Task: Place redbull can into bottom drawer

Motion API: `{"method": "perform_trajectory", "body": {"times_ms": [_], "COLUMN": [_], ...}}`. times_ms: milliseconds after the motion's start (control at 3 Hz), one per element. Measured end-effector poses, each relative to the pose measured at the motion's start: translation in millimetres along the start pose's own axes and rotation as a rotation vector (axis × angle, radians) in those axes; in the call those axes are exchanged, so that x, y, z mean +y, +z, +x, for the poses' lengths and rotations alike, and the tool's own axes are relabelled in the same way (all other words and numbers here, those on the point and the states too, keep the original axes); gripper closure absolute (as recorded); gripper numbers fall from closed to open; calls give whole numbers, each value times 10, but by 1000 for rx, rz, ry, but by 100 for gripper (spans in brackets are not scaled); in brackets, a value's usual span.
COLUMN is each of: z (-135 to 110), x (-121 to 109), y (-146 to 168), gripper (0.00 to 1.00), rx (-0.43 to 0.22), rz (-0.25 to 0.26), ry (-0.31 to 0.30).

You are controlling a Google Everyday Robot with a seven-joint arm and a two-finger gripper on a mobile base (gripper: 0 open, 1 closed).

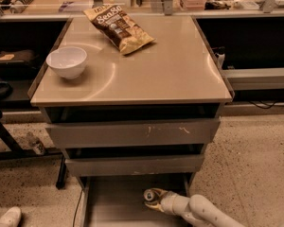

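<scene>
So the big thing here is a beige cabinet (pixel 170 74) with a flat, shiny top, sitting on a speckled floor (pixel 255 160) with dark shelving behind it on both sides. Under the top there are three grey drawers: the top drawer (pixel 132 133) has a scratched front and is pulled out a little, the middle drawer (pixel 135 165) is plain-fronted and sticks out a bit less, and the bottom drawer (pixel 111 202) is pulled way out toward the near side, so you look straight down at its flat floor. The white arm (pixel 206 213) comes in from the near right corner, low over the floor, and crosses the drawer's right wall. The gripper (pixel 152 200) is inside the bottom drawer, on its right half, just under the front of the middle drawer. Its fingers are pinched on the redbull can (pixel 149 194), which is tilted with its shiny round top facing up and to the left. The overhanging middle drawer front is the closest thing above the can, so it's pretty tight on the far side. The left half of the drawer floor is bare, with plenty of room there and toward the near edge. On the cabinet top, well away from all this, a brown chip bag (pixel 119 28) lies near the far edge, and a white bowl (pixel 66 62) sits by the left edge. A light shoe (pixel 7 216) pokes in at the near left corner.
</scene>
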State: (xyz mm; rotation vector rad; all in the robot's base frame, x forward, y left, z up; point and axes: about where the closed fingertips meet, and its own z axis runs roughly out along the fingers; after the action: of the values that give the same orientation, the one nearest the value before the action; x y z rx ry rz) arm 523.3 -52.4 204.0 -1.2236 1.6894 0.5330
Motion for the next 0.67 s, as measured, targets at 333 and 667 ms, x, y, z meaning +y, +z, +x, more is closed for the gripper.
{"method": "perform_trajectory", "body": {"times_ms": [333, 667], "z": [168, 169], "x": [35, 35], "y": [89, 90], "gripper": [100, 81], "rx": [26, 26], "rz": [4, 4], "ry": [6, 6]}}
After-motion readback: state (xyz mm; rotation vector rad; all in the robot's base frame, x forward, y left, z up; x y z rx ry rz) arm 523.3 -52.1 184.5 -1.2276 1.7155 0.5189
